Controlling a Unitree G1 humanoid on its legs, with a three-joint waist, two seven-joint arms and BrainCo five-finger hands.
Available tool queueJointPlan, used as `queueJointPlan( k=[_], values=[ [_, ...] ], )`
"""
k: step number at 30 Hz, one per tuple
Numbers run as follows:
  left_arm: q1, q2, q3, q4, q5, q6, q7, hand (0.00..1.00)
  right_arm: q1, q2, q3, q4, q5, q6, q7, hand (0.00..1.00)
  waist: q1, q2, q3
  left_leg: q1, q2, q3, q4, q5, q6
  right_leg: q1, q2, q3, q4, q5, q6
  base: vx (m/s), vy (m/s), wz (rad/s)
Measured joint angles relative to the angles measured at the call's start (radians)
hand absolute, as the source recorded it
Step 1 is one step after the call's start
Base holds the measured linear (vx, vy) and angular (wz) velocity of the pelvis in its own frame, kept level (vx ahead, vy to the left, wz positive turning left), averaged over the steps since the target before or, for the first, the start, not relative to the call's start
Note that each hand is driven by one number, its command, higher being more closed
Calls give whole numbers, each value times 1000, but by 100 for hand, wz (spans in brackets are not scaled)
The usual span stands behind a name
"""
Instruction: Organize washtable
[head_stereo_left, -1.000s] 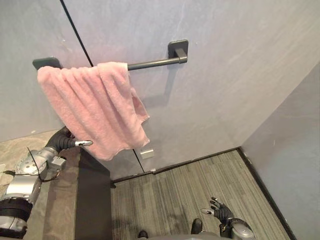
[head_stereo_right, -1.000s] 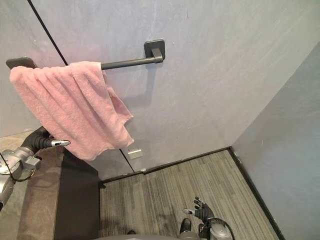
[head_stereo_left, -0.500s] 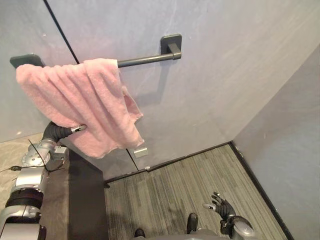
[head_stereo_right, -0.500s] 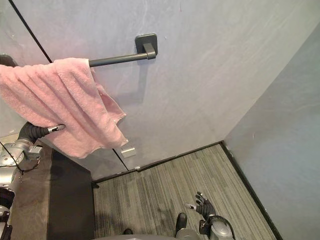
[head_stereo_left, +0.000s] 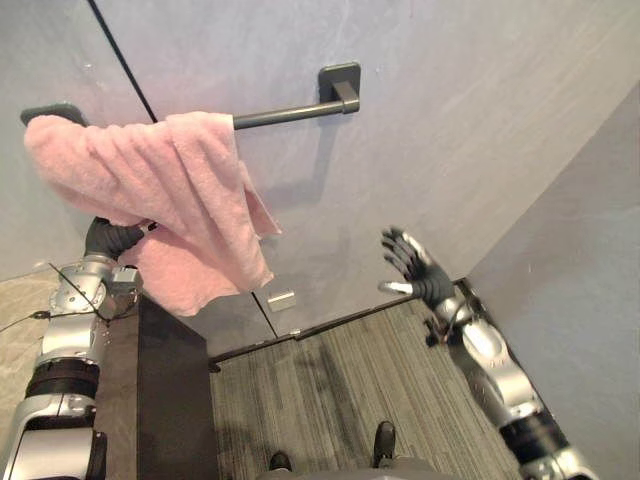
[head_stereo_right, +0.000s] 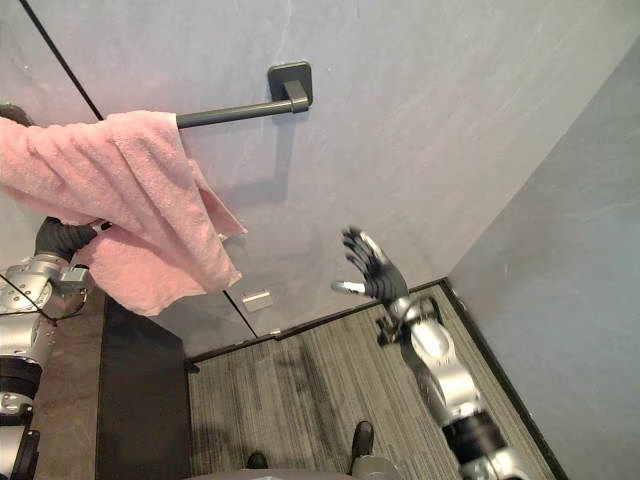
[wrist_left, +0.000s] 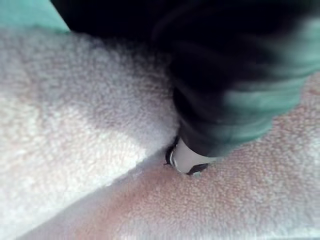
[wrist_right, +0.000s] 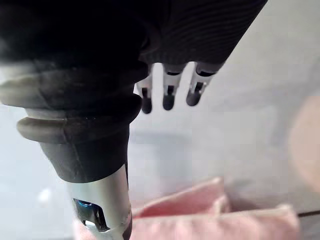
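A washroom: a dark bar (head_stereo_left: 290, 112) is fixed to the grey wall (head_stereo_left: 460, 110) at upper centre, a pink towel (head_stereo_left: 170, 185) hangs over it at upper left (bunched, not flat), a dark-sided counter (head_stereo_left: 175, 400) stands at lower left, and striped flooring (head_stereo_left: 330, 390) runs along the bottom.

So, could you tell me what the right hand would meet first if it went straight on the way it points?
The right hand would probably meet the grey wall first, beside the pink towel; depth is unclear.
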Motion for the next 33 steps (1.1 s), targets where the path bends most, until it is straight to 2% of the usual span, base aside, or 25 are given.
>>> queueJointPlan(
  k=[5,8,10,15,19,23,29,33],
  values=[
    [-3,19,-30,-24,-20,1,-13,100,-217,-50,115,57,84,5,-2,0,25,0,0,-5,-2,-7,9,0,0,4,-2,-4,0,4,-6,-4,-2,4],
    [-21,31,-74,-30,-25,1,-24,100,-355,-51,163,214,130,14,-12,0,33,2,1,-5,-1,-25,17,0,0,18,-3,-21,0,5,-6,-21,-6,16],
    [-35,31,-77,-32,-33,1,-24,100,-438,-49,189,318,187,34,-41,0,54,3,1,-10,-1,-29,22,1,0,19,-2,-23,0,5,-6,-28,-8,7],
    [-40,31,-102,-33,-43,1,-22,100,-583,-38,233,451,223,60,-76,0,78,16,9,-22,1,-41,30,4,-5,19,-1,-32,0,5,-6,-19,-11,8],
    [-42,31,-146,-34,-43,4,-22,100,-697,40,232,596,226,62,-118,0,79,18,10,-32,2,-59,27,12,-7,19,-1,-49,0,5,-6,-2,-8,12],
    [-45,30,-155,-33,-43,22,-22,100,-748,104,232,674,232,78,-139,0,79,18,11,-34,2,-62,28,14,-7,19,-2,-51,0,5,-6,0,0,0],
    [-94,19,-195,-31,-42,25,-21,100,-839,186,232,806,231,89,-161,0,81,17,11,-70,2,-89,29,26,-7,-2,-2,-75,0,8,-11,-14,-8,13],
    [-247,-14,-257,25,-41,33,-16,100,-945,288,211,877,227,89,-172,0,82,14,57,-134,5,-125,23,63,-9,-49,1,-103,0,21,-28,-61,-24,20]
  ],
)
